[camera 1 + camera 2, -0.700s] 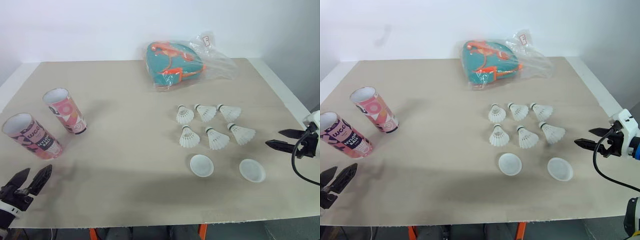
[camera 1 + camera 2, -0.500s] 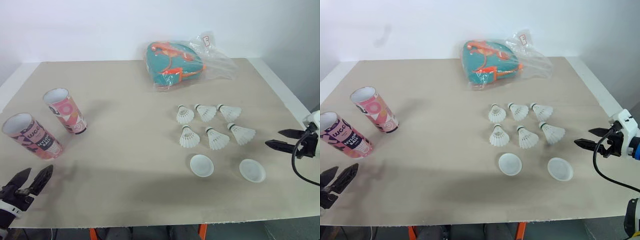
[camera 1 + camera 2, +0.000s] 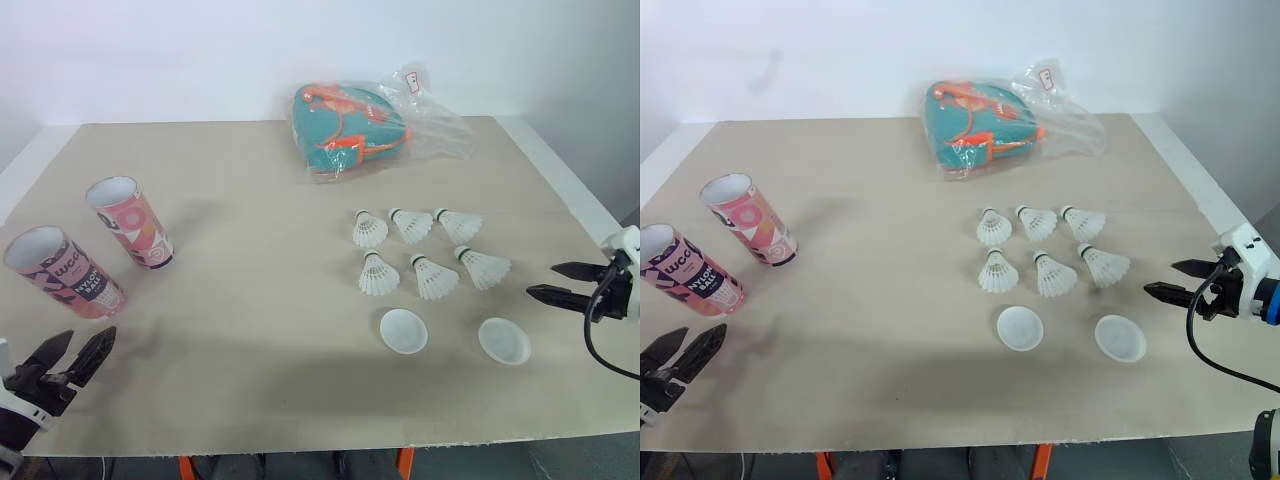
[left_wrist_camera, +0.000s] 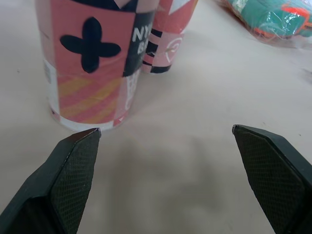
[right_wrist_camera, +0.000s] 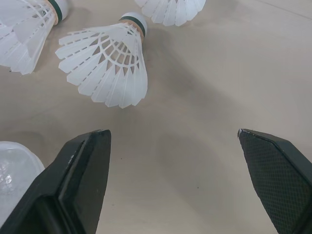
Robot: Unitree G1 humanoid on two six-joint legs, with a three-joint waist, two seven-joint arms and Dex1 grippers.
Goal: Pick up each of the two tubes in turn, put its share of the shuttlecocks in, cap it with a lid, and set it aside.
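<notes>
Two pink patterned tubes stand open-topped at the table's left: the near tube (image 3: 66,272) and the far tube (image 3: 130,222). Several white shuttlecocks (image 3: 420,250) lie in two rows right of centre, with two white lids (image 3: 403,330) (image 3: 504,340) in front of them. My left gripper (image 3: 72,358) is open near the front left edge, just in front of the near tube (image 4: 90,58). My right gripper (image 3: 553,281) is open at the right edge, pointing at the nearest shuttlecock (image 5: 109,66), with nothing between its fingers.
A teal and orange bag in a clear plastic wrapper (image 3: 360,125) lies at the back centre. The beige tabletop (image 3: 250,300) is bare between the tubes and the shuttlecocks. The table's front edge runs close behind my left gripper.
My left gripper has edged forward and right toward the near tube. My right gripper has shifted slightly left toward the shuttlecocks. The objects have not moved.
</notes>
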